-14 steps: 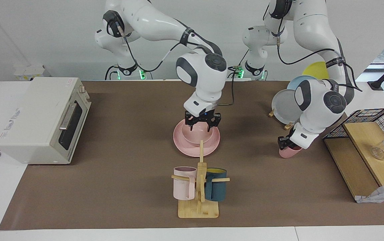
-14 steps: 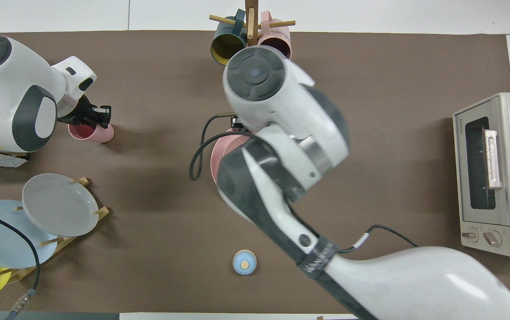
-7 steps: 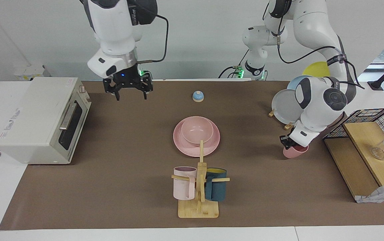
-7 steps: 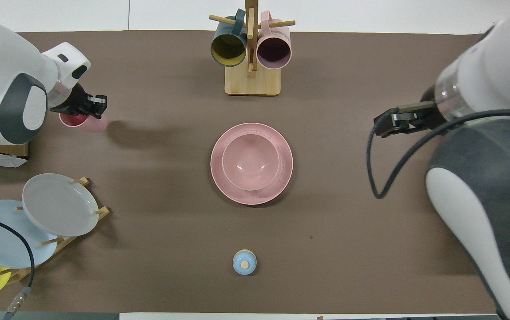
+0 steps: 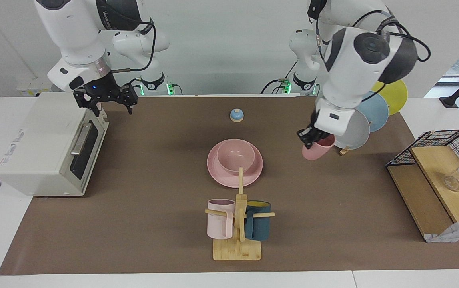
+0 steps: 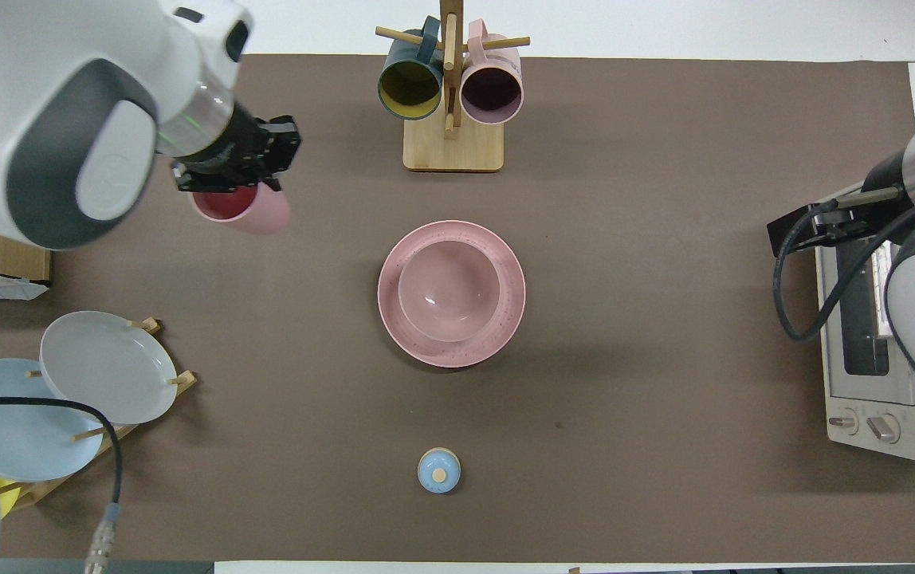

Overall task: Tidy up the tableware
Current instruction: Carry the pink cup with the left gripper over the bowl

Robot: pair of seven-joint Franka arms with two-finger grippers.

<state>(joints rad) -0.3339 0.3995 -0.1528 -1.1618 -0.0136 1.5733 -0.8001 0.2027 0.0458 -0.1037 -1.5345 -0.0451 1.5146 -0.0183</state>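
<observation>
The pink plate lies mid-table with the pink bowl standing in it; both also show in the overhead view, the plate and the bowl. My left gripper is shut on the rim of the pink cup and holds it tilted in the air, over the mat between the plate and the plate rack. The overhead view shows this gripper and the cup too. My right gripper is open and empty, raised over the toaster oven's corner.
A toaster oven stands at the right arm's end. A rack with grey, blue and yellow plates and a wire basket on a wooden shelf are at the left arm's end. A mug tree and a blue bell flank the plate.
The left gripper lifted the pink cup off the mat and carried it toward the plate. The right gripper left the bowl on the plate and swung up over the toaster oven.
</observation>
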